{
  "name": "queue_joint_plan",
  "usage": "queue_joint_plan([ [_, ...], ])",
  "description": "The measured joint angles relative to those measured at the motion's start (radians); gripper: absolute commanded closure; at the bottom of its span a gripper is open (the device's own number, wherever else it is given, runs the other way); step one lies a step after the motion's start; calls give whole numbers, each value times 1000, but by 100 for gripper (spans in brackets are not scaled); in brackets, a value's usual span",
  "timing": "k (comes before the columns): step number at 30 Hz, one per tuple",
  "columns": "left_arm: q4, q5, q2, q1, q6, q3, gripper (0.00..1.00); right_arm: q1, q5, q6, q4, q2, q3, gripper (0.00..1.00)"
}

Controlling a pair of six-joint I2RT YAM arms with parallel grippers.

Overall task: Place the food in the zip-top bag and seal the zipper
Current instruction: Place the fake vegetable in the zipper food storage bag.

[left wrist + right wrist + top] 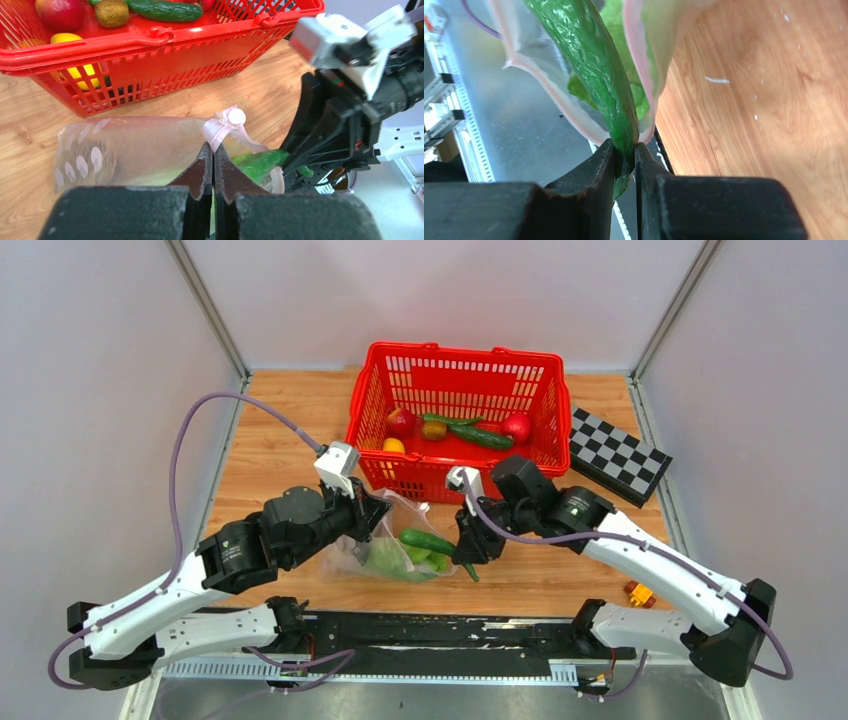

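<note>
Both arms crowd over the bag (347, 558) in the top view, but both grippers' fingers can be made out there, and part of the bag is covered by the left wrist. The left wrist view settles its side: the left gripper (213, 156) is clenched on the pink zipper (219, 132), with the bag's clear body spreading to the left of its fingers and the white slider (236, 116) just beyond the tips. The right wrist view shows the right gripper (625, 156) grasping the end of a cucumber (591, 60), which runs out from the fingers into the bag's open mouth, lettuce (616, 20) beside it; its very tip pokes out past the pads. Beyond both hands sits the basket (455, 352), holding apples (400, 421) and a lemon (394, 446)
</note>
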Motion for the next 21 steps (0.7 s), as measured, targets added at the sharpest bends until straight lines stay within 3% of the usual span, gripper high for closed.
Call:
queue_joint_plan([
  [16,5,69,46,0,21,0,100,150,260,93,-56,225,214,89],
  [21,6,72,45,0,22,0,100,194,322,119,-54,288,249,78],
])
